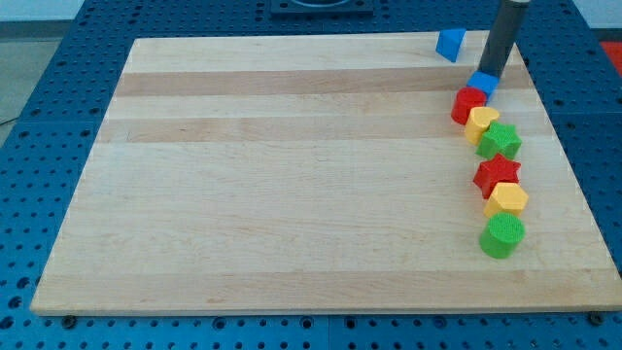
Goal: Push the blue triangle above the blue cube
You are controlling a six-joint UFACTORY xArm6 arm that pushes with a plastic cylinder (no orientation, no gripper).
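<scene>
The blue triangle [449,45] lies near the board's top edge, at the view's upper right. The blue cube [483,84] sits lower and to the right of it, at the top of a column of blocks. My rod comes down from the view's top right, and my tip [489,75] rests at the blue cube's upper edge, seemingly touching it. The triangle is about 40 px to the left of the rod, apart from it.
Below the blue cube a column runs down the right side: a red block [467,104], a yellow block [481,123], a green star [502,141], a red star [499,173], a yellow hexagon-like block [506,199], a green cylinder [501,235]. The wooden board [292,194] lies on a blue perforated table.
</scene>
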